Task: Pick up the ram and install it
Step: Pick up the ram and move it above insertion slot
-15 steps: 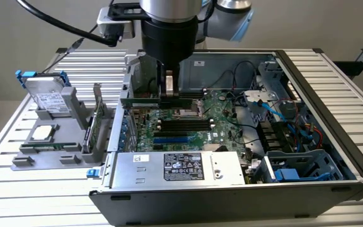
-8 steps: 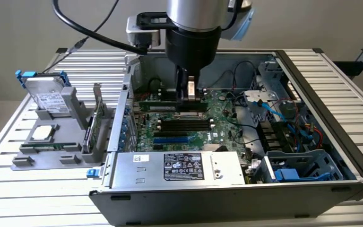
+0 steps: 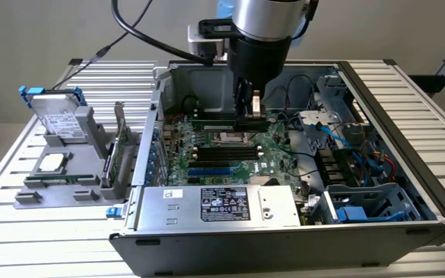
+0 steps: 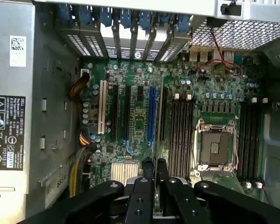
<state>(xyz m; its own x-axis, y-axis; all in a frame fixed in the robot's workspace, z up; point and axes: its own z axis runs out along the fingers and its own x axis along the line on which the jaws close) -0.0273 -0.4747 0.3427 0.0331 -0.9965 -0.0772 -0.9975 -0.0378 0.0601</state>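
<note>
The robot arm [image 3: 263,35] reaches down into an open computer case [image 3: 408,231] that lies on the metal bench [image 3: 53,231]. The jaws are closed tight on the ram [image 3: 211,123], with almost no gap between them. The ram is a long, thin green stick. In the exterior view it lies flat and level, and most of it pokes out from the jaws toward the exterior view's left. It is high over the green main board [image 3: 273,152], at the near side of the square chip socket [image 3: 230,137]. It does not touch the board or a slot. In the wrist view the ram [image 4: 159,121] is seen from its thin edge, like a dark line. Two black fingers [image 4: 148,170] squeeze it, one on each side. It runs the same way as the long black slots [image 4: 182,135] just beside it, and the socket [image 4: 216,147] is on the other side of those slots. A grey power box [image 3: 222,204] with a black label sits at the near side of the case. Outside the case, on the exterior view's left, a grey holder [image 3: 53,194] stands on the bench. It holds a hard drive [image 3: 62,123], a square silver chip [image 3: 53,163] and a bigger green card [image 3: 119,145] that stands on its edge.
</note>
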